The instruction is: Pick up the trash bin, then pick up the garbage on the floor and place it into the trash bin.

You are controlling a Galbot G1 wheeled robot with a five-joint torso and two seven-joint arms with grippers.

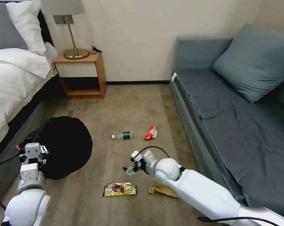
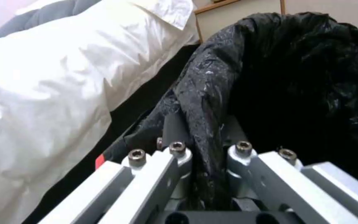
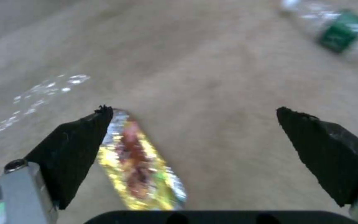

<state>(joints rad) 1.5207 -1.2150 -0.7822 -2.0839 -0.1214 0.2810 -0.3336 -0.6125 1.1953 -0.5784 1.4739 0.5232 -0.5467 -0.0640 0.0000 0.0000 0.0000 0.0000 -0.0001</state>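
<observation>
Trash bin (image 1: 65, 146) sits at left of frame beside the bed (image 1: 13, 75), its black-bagged rim clenched in the left gripper (image 1: 32, 153). Gold packet (image 1: 119, 189) lies on the floor (image 1: 123, 106) at lower centre; right gripper (image 1: 131, 169) hovers above it, fingers (image 3: 69, 149) spread.

White rounded arms, both trailing black cables. The left gripper (image 1: 32, 153) shows silver links with dark hex screws. The right gripper (image 3: 195, 137) wears black wedge-shaped pads.

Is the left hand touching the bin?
Touching. The left wrist view shows the left hand shut on the bin, its bagged rim pinched between the fingers. The head view agrees.
</observation>
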